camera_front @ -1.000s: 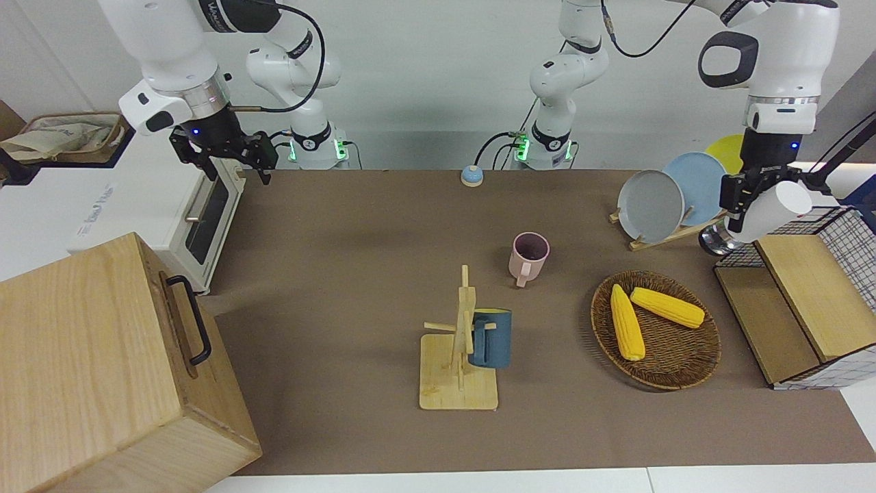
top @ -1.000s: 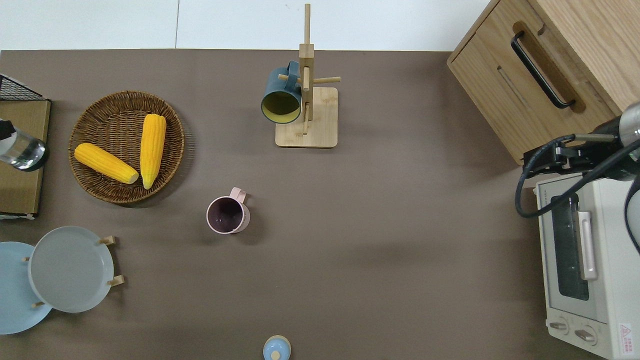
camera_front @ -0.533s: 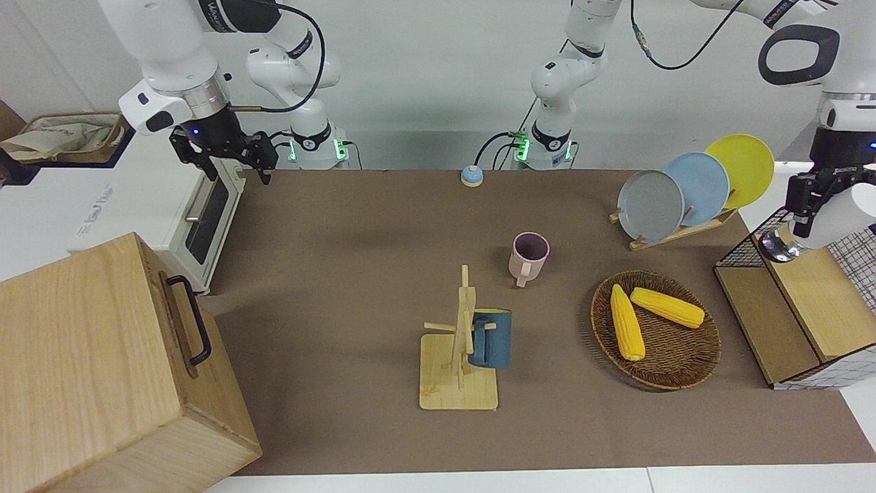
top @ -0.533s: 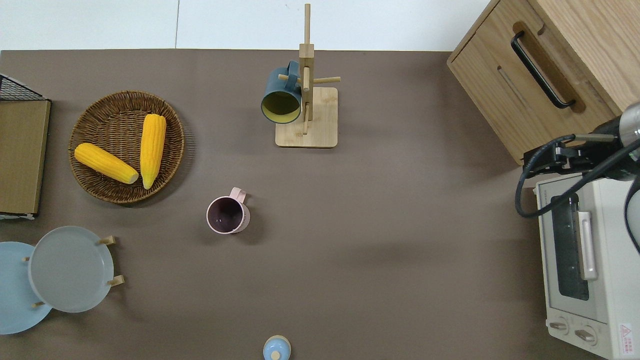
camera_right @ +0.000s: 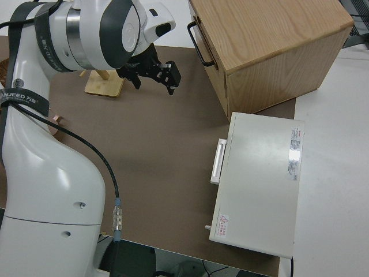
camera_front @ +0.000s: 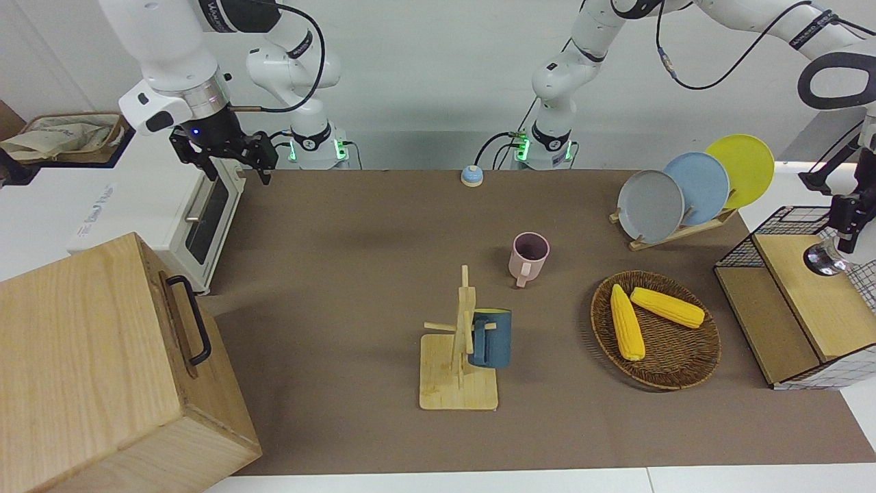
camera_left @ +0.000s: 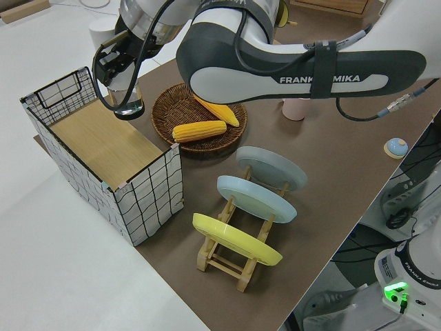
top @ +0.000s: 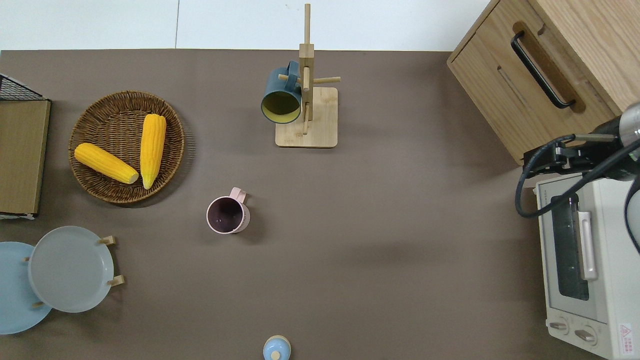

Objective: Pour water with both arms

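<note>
With the left hand point(camera_left: 122, 76) pinching a clear bottle point(camera_left: 128, 102) over the wire basket point(camera_left: 62, 93), the return step is in hand; next, lower and release it, while the right hand point(camera_front: 229, 159), parked, is spread.

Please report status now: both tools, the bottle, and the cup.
Left tool shut on bottle, over wire rack. Right tool parked, open. Pink cup upright mid-table, nothing around it.

The left arm point(camera_left: 289, 65) carries "FRANKA EMIKA" in dark letters along its white link, up the arm from its claw. A red triangular warning sign sits on a sticker on the toaster oven point(camera_right: 259, 184), on its top well below the right arm's claw; the sticker's small print and the label nearby cannot be read.
</note>
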### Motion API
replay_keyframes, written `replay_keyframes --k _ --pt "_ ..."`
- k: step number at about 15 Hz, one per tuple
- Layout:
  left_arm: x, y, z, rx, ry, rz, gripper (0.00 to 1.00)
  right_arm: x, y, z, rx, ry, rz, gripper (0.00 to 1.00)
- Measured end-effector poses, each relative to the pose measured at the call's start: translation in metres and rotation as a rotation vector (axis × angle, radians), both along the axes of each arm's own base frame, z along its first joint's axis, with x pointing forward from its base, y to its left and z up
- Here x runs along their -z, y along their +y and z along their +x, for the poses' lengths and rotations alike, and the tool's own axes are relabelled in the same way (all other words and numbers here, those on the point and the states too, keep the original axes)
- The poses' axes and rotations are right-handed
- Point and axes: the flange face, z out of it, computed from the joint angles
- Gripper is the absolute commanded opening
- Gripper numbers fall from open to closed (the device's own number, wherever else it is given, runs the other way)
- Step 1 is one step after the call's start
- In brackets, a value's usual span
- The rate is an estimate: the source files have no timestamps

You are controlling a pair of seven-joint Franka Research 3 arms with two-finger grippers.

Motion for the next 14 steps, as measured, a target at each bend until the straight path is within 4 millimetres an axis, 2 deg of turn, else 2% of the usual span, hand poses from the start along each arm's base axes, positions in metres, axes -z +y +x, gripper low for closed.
replay_keyframes --k 5,7,11,14 --pt "0.020 0.044 -0.007 0.020 -0.097 -0.039 0.00 0.000 0.000 0.000 0.000 0.000 0.000 0.992" --pt "0.034 0.056 -0.011 0.018 -0.137 -0.049 0.00 0.000 0.000 0.000 0.000 0.000 0.000 0.992" --pt "0.066 0.060 -0.012 0.001 -0.160 -0.058 0.00 0.000 0.000 0.000 0.000 0.000 0.000 0.992" --pt "0.071 0.057 -0.011 0.003 -0.159 -0.061 0.00 0.000 0.000 0.000 0.000 0.000 0.000 0.992"
